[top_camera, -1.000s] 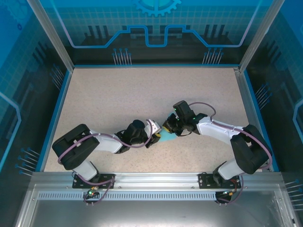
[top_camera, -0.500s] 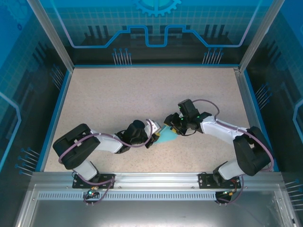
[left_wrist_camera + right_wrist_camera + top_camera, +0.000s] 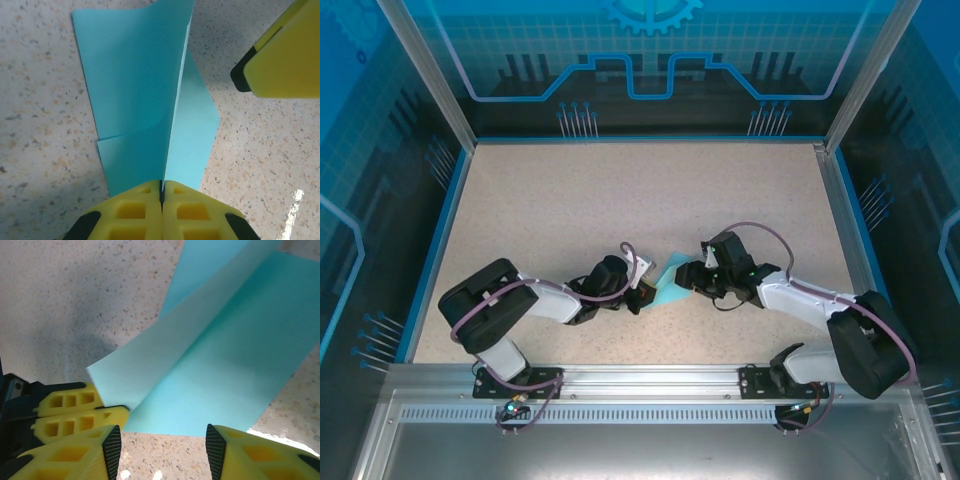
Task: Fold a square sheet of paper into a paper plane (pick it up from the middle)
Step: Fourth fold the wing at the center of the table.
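Speckled beige desk [image 3: 570,200], blue-walled enclosure [image 3: 650,60] on three sides, aluminium rail [image 3: 640,385] along the near edge where both arm bases are bolted.

We record the sheet of paper [image 3: 670,287], light cyan, lying near the middle of the desk, somewhat toward the near edge, between the two hands. It is partly folded. In the left wrist view a ridge stands up from the desk along a centre crease. One broad panel leans away to the left of that ridge. A narrower, paler panel lies flat on the right and comes to a blunt point. A faint cross-crease runs over the left panel near its lower end.

Left hand [image 3: 161,192]: jaws fully together, with the near end of the ridge pinched between the yellow pads [image 3: 132,210]. We count this as a firm hold on the paper. From above, this hand sits at the paper's left end, low over the desk.

Right hand [image 3: 164,442]: jaws about half apart, nothing between them. In its own wrist view the black-tipped fingertips [image 3: 112,442] stand on either side of the paper's near edge. We cannot tell whether they touch it. The left wrist view shows one of its yellow fingers [image 3: 280,55] just beside the flat panel, clear of it. From above, this hand sits at the paper's right end, facing the left hand.
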Controlling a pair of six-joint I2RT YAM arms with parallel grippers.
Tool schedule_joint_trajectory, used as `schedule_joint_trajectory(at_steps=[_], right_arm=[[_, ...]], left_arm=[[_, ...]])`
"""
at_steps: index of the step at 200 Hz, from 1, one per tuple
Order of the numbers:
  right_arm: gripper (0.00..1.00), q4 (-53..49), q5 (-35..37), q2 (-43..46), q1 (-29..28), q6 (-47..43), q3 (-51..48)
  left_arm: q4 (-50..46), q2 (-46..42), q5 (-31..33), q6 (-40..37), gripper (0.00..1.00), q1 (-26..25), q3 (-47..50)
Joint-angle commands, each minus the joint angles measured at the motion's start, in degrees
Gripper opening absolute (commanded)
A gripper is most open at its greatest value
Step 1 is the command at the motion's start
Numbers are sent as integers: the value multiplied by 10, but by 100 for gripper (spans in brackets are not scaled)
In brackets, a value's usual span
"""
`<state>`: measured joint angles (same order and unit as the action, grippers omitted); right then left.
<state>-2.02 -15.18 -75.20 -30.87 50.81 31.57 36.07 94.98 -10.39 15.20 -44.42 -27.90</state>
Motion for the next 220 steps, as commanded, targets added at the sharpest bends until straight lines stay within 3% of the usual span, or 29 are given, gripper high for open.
schedule_joint_trajectory(at_steps=[1,53,115,172,220], right_arm=[[50,46,-10,-13,-11,-35,-2],[46,66,-16,-64,-15,-30,12],[49,104,-26,-100,-16,-14,12],[50,74,-2,-119,-16,-5,26],[51,50,17,-125,-16,0,32]], left_arm=[[25,7,-27,61,6,-4,-11],[3,-6,-21,76,6,-4,-14],[-42,-9,-31,129,8,-3,-34],[-76,-1,-50,175,8,-2,-55],[-80,18,-71,201,15,5,-62]])
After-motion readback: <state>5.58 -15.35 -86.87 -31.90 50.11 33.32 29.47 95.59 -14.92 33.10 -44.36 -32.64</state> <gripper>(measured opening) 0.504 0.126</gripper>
